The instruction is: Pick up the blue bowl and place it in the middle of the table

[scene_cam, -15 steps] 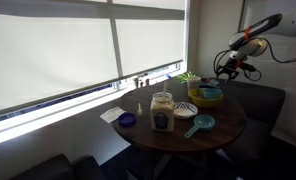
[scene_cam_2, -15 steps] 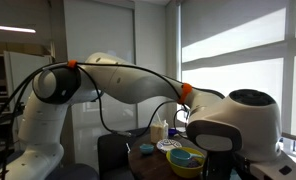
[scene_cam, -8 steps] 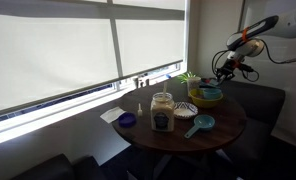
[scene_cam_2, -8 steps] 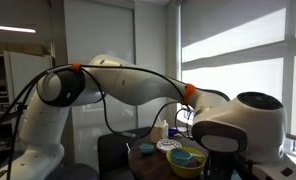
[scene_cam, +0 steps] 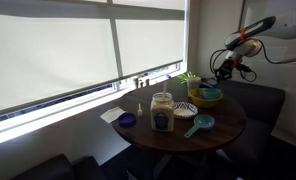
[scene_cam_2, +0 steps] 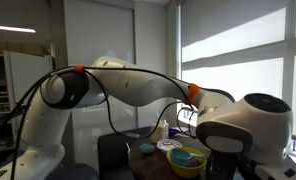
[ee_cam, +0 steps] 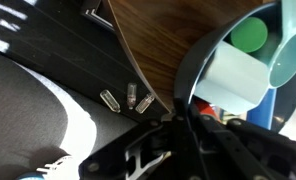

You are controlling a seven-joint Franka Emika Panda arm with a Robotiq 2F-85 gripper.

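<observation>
The blue bowl (scene_cam: 207,92) is seen nested inside a yellow-green bowl (scene_cam: 205,101) on the round bench (scene_cam: 223,130). In an exterior view it lies to the right of the jar (scene_cam: 162,112) and farther back, near the bench's rim. A patterned bowl (scene_cam: 185,109) is set between the jar and that pair. A teal dish (scene_cam: 200,124) with a handle lies just right of the jar, nearer the camera. The fingers (scene_cam: 225,70) are gripping the rim of a dark bowl above and right of the nested bowls, apart from them and well away from the jar. They are nearly closed.
</observation>
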